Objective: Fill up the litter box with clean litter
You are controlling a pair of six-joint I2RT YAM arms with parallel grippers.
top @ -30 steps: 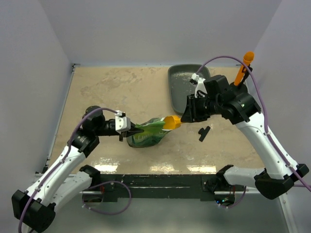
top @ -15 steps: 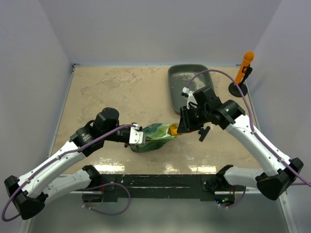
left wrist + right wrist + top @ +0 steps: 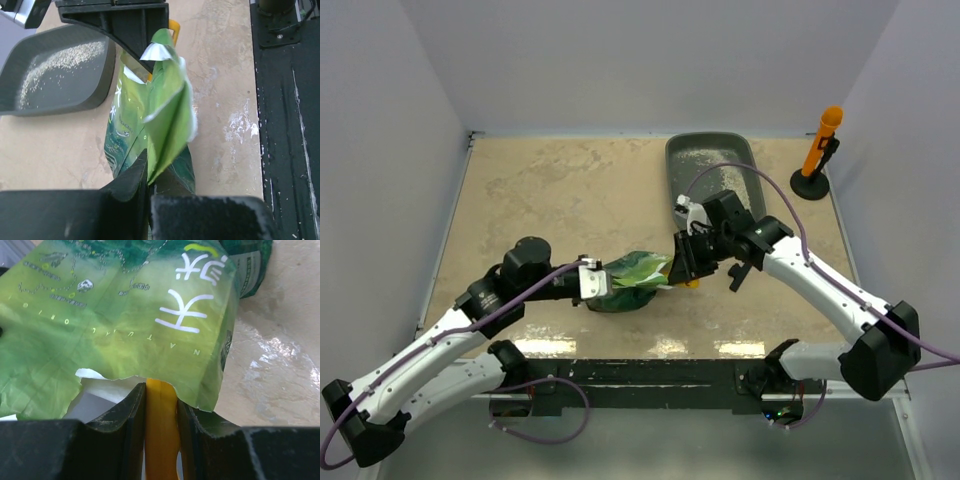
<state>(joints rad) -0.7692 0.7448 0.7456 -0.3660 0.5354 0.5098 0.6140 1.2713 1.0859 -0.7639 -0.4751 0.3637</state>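
Left claw [image 3: 148, 186]: clamped tight on the green bag's [image 3: 632, 282] edge, mid-worktop [image 3: 550, 190].
Right claw [image 3: 161, 412]: narrowly parted, gripping a yellow handle [image 3: 160, 430] at the bag's torn mouth.
Box [image 3: 705, 180]: lay at the far right of the worktop, beyond the bag.
Left wrist only: litter [image 3: 55, 65] streaked across the box floor.
Overhead only: orange tool [image 3: 820, 145] standing by the right wall.

- Tabletop [image 3: 560, 190]: beige, mottled stone-look surface; glare patches lay along its near edge.
- Walls [image 3: 620, 60]: plain pale grey-lilac panels enclosed the far, left and right edges.
- Near edge: a black mounting rail [image 3: 650, 375] ran across it.
- Light: even and diffuse.
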